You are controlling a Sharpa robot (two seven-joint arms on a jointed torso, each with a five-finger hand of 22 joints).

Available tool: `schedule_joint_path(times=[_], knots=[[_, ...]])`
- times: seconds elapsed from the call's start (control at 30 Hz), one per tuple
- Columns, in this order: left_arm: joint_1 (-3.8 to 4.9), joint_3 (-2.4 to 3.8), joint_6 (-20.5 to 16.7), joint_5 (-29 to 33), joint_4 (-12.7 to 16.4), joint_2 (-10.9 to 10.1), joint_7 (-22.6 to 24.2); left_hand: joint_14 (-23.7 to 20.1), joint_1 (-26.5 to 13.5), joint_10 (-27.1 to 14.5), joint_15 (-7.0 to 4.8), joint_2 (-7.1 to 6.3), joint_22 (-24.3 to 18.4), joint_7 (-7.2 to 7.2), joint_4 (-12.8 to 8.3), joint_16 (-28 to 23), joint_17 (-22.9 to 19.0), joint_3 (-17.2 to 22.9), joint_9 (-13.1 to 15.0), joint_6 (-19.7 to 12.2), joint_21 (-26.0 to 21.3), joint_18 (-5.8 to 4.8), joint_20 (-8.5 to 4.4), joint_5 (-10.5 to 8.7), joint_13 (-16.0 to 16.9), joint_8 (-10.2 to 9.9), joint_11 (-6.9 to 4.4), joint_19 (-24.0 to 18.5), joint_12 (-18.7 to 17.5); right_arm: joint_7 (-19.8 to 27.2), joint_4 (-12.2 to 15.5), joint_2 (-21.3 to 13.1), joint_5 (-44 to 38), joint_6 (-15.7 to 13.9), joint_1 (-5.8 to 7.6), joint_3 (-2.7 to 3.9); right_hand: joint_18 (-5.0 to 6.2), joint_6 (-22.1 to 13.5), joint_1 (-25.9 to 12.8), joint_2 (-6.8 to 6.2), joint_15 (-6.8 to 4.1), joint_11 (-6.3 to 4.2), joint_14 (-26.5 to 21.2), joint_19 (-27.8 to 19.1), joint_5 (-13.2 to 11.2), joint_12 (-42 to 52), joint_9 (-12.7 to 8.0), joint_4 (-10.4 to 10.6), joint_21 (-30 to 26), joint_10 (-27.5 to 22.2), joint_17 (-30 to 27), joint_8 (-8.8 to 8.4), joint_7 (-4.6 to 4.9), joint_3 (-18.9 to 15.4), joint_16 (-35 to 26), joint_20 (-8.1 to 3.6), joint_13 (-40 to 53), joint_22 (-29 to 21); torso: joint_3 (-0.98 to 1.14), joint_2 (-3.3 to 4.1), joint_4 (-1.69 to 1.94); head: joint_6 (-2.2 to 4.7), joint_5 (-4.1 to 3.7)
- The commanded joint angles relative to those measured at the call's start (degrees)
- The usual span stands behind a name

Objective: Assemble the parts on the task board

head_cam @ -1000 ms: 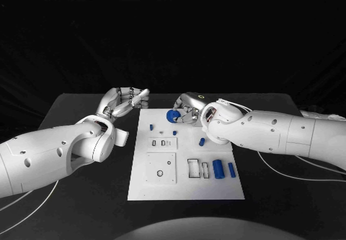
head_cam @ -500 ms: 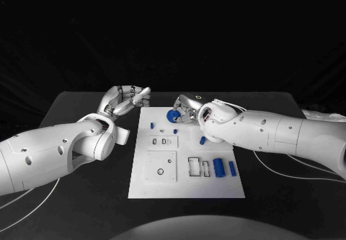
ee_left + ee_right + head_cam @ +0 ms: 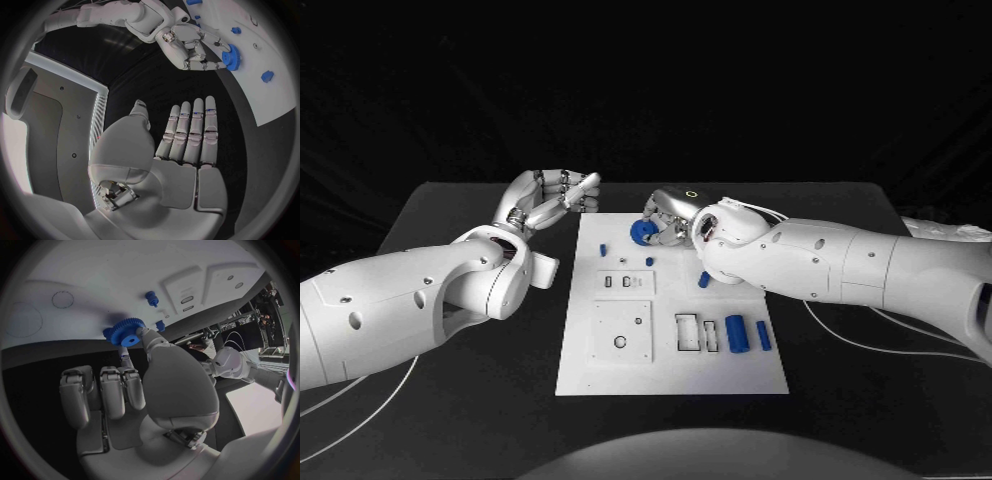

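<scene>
We see the task board (image 3: 672,360) lying lengthwise in the middle of the black table (image 3: 444,215), in the same place as a second ago. Our right hand (image 3: 672,222) hovers over the board's far end and has hardly moved since then, only sunk a touch lower toward the board; it pinches the blue gear (image 3: 645,232) between thumb and fingertips, the other fingers curled beside it, and the gear hangs just above the white surface at the far end. Our left hand (image 3: 553,198) stays beside the board's far left corner, off the plate, holding nothing, its fingers straight and close together; it too is much where it was. Near the board's right edge the blue cylinder (image 3: 736,333) and the slimmer blue pin (image 3: 763,335) lie side by side, unmoved. Smaller parts rest further up: a short blue piece (image 3: 704,281) under the right forearm, a blue peg (image 3: 603,250) and another small peg (image 3: 649,263) close to the gear.
</scene>
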Motion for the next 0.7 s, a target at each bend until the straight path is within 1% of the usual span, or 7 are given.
schedule_joint_path(times=[0.03, 0.2, 0.23, 0.3, 0.53, 0.7], knots=[[0.03, 0.05, 0.42, -0.24, 0.14, 0.04, 0.28, -0.48, -0.03, 0.37, -0.02, 0.44, -0.09, 0.04, 0.06, -0.39, 0.07, -0.28, 0.09, 0.41, -0.23, 0.67, 0.16, 0.19, 0.09, -0.18, 0.02, -0.35, -0.12, 0.49, -0.16, 0.22, -1.37, 1.13, -0.03, 0.03, -0.81, 2.64, 0.07, 0.50, -0.40, -0.18, 5.87, 5.89, -0.15, 0.16, 1.39, -0.04, 0.26, 6.10, 15.09, -0.11, -2.31, 0.25, 0.23, -0.41, 15.09, 15.06, -0.04, 0.00, -0.05, 0.21, 0.02], [0.03, 0.05, 0.41, -0.24, 0.12, 0.01, 0.25, -0.48, -0.03, 0.37, -0.02, 0.44, -0.09, 0.04, 0.06, -0.39, 0.07, -0.28, 0.09, 0.41, -0.23, 0.67, 0.16, 0.19, 0.09, -0.18, 0.02, -0.35, -0.12, 0.27, -0.43, 0.49, -1.56, 1.51, -0.04, 0.03, -0.81, 2.60, 0.00, 0.56, -0.39, -0.16, 5.87, 5.89, -0.28, 0.16, 1.38, -0.06, 0.26, 6.10, 15.09, -0.19, -2.29, 0.28, 0.23, -0.40, 15.09, 15.06, 0.01, 0.00, 0.04, 0.05, 0.00], [0.03, 0.05, 0.41, -0.24, 0.14, -0.01, 0.25, -0.48, -0.03, 0.37, -0.02, 0.44, -0.09, 0.04, 0.06, -0.39, 0.07, -0.28, 0.09, 0.41, -0.23, 0.67, 0.16, 0.19, 0.09, -0.18, 0.02, -0.35, -0.12, 0.18, -0.49, 0.57, -1.65, 1.63, -0.04, 0.03, -0.81, 2.60, 0.00, 0.56, -0.39, -0.16, 5.87, 5.89, -0.28, 0.16, 1.38, -0.06, 0.26, 6.10, 15.09, -0.19, -2.29, 0.28, 0.23, -0.40, 15.09, 15.06, -0.01, 0.01, -0.04, -0.11, 0.19], [0.03, 0.05, 0.42, -0.24, 0.18, -0.06, 0.27, -0.48, -0.03, 0.37, -0.02, 0.44, -0.09, 0.04, 0.06, -0.39, 0.07, -0.28, 0.09, 0.41, -0.23, 0.67, 0.16, 0.19, 0.09, -0.18, 0.02, -0.35, -0.12, 0.02, -0.62, 0.75, -1.81, 1.94, -0.04, 0.03, -0.81, 2.59, 0.00, 0.61, -0.39, -0.16, 5.87, 5.89, -0.32, 0.16, 1.37, -0.08, 0.26, 6.10, 15.09, -0.24, -2.28, 0.32, 0.23, -0.40, 15.09, 15.06, 0.01, -0.03, -0.09, -0.14, 0.35], [0.03, 0.05, 0.36, -0.24, 0.23, -0.13, 0.29, -0.48, -0.03, 0.37, -0.02, 0.44, -0.09, 0.04, 0.06, -0.39, 0.07, -0.28, 0.09, 0.41, -0.23, 0.67, 0.16, 0.19, 0.09, -0.18, 0.02, -0.35, -0.12, -0.25, -1.47, 1.46, -2.24, 2.57, -0.08, 0.02, -0.81, 2.42, -0.10, 0.72, -0.36, -0.09, 5.87, 5.89, -0.71, 0.16, 1.31, -0.20, 0.26, 6.10, 15.09, -0.51, -2.18, 0.42, 0.23, -0.39, 15.09, 15.06, 0.00, 0.05, -0.01, -0.04, 0.28], [0.03, 0.05, 0.31, -0.24, 0.36, -0.24, 0.28, -0.48, -0.03, 0.37, -0.02, 0.44, -0.09, 0.04, 0.06, -0.39, 0.07, -0.28, 0.09, 0.41, -0.23, 0.67, 0.16, 0.19, 0.09, -0.18, 0.02, -0.35, -0.12, -0.54, -2.19, 1.94, -2.50, 3.00, -0.27, 0.02, -0.81, 2.31, -0.18, 0.76, -0.34, -0.03, 5.87, 5.89, -0.99, 0.16, 1.28, -0.27, 0.26, 6.10, 15.09, -0.68, -2.12, 0.46, 0.23, -0.37, 15.09, 15.06, 0.01, 0.09, -0.04, 0.00, 0.40]])
